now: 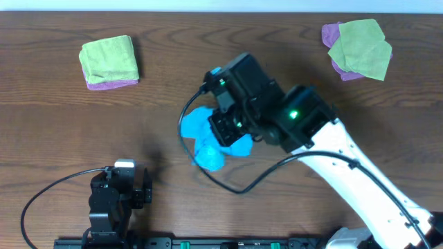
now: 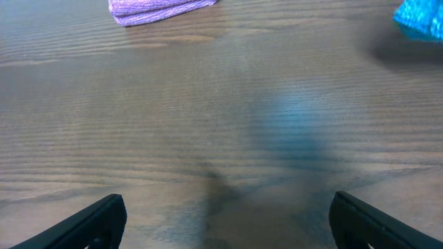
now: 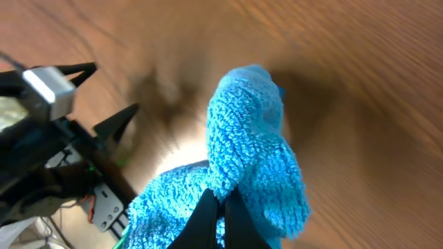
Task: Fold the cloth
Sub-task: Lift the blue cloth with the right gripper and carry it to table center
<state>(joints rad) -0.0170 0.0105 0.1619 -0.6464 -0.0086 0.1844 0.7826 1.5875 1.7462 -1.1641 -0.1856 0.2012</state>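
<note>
Although the right gripper (image 3: 223, 220) has its fingers pinched tight on a raised ridge of the cloth (image 3: 252, 152), the fold looks barely begun. The blue fabric hangs bunched and crumpled from the right gripper above the middle of the table (image 2: 208, 104), so squaring the edges and laying one half over the other is, I judge, all left to do. Further off, the left gripper (image 2: 228, 225) hovers with fingers wide apart, holding nothing, well apart from the cloth. Beyond lie a green-on-purple stack (image 1: 109, 61) and a second stack (image 1: 358, 47). From overhead the right arm (image 1: 360, 166) covers much of the cloth, so its corners cannot be made out.
</note>
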